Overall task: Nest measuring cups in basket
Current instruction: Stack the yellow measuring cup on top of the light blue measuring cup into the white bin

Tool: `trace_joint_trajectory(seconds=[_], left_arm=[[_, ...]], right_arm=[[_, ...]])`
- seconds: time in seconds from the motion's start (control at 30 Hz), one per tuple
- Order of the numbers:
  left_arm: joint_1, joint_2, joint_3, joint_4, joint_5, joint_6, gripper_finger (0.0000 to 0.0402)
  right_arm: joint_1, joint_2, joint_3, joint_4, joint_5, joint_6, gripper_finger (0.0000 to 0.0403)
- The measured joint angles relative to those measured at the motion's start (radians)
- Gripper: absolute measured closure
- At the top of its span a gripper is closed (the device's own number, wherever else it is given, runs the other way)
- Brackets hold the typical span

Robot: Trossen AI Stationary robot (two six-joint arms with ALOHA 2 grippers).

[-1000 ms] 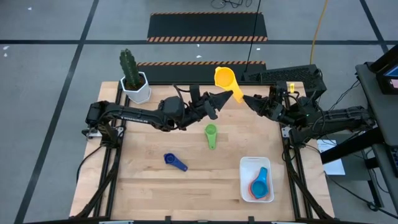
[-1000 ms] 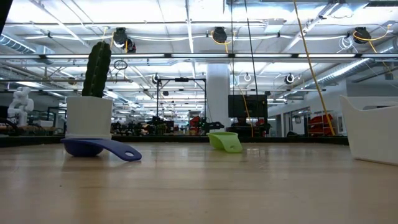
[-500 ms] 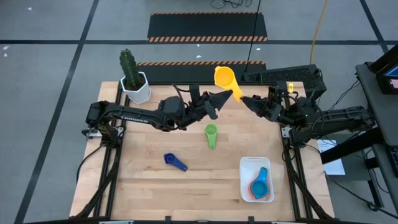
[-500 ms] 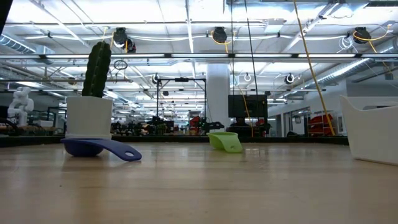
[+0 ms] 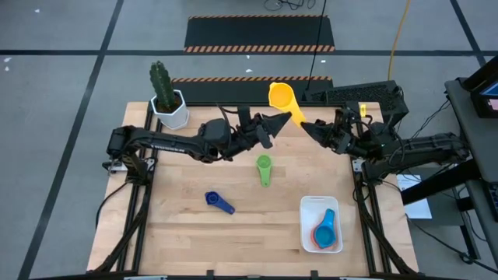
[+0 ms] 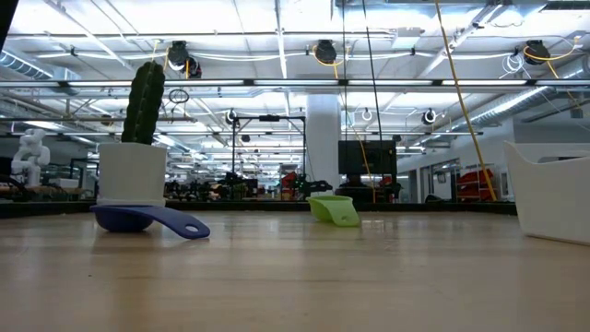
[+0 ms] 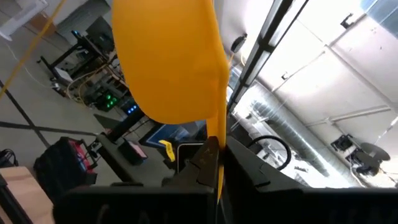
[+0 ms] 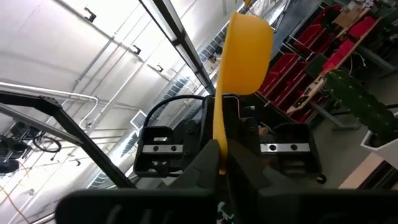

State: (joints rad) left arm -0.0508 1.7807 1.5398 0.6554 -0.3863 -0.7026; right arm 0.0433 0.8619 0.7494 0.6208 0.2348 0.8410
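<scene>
Holding: you've got the yellow cup (image 5: 281, 96) pinched by its handle from both sides, raised above the table's (image 5: 187, 233) back edge
left gripper (image 5: 289, 118): jaws clamped tight on the yellow handle, bowl sticking up past them
right gripper (image 5: 305, 126): jaws closed on the same handle from the opposite side
basket (image 5: 307, 208): front right of your table, light blue cup (image 5: 326, 222) and orange cup (image 5: 320, 236) inside
green cup (image 5: 264, 166): mid-table, loose
dark blue cup (image 5: 216, 201): left of centre, loose
cactus pot (image 5: 171, 110): back left corner
</scene>
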Motion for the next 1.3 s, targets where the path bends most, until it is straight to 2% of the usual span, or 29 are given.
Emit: trace_joint_trajectory(seconds=[0.23, 0.43, 0.67, 0.8, 0.97, 1.13, 1.3], left_arm=[[-0.003, -0.011, -0.004, -0.169, 0.139, -0.067, 0.0338], [-0.003, -0.089, 0.001, -0.387, 0.199, -0.145, 0.0295], [-0.029, -0.142, -0.002, -0.506, 0.213, -0.119, 0.0285], [-0.037, -0.164, -0.001, -0.58, 0.261, -0.144, 0.0284], [-0.058, -0.203, -0.003, -0.686, 0.308, -0.165, 0.0284], [-0.077, -0.226, -0.003, -0.782, 0.332, -0.163, 0.0284], [-0.092, -0.231, -0.003, -0.799, 0.336, -0.167, 0.0284]], right_arm=[[-0.052, -0.069, -0.001, -0.035, -0.058, 0.027, 0.04], [-0.105, -0.178, -0.001, -0.185, -0.163, 0.113, 0.0401], [-0.115, -0.239, 0.0, -0.305, -0.237, 0.161, 0.0402], [-0.116, -0.26, 0.0, -0.323, -0.314, 0.207, 0.0402], [-0.116, -0.283, 0.001, -0.399, -0.516, 0.335, 0.0402], [-0.116, -0.283, 0.002, -0.49, -0.773, 0.452, 0.0402], [-0.116, -0.272, 0.002, -0.654, -1.045, 0.486, 0.0403]])
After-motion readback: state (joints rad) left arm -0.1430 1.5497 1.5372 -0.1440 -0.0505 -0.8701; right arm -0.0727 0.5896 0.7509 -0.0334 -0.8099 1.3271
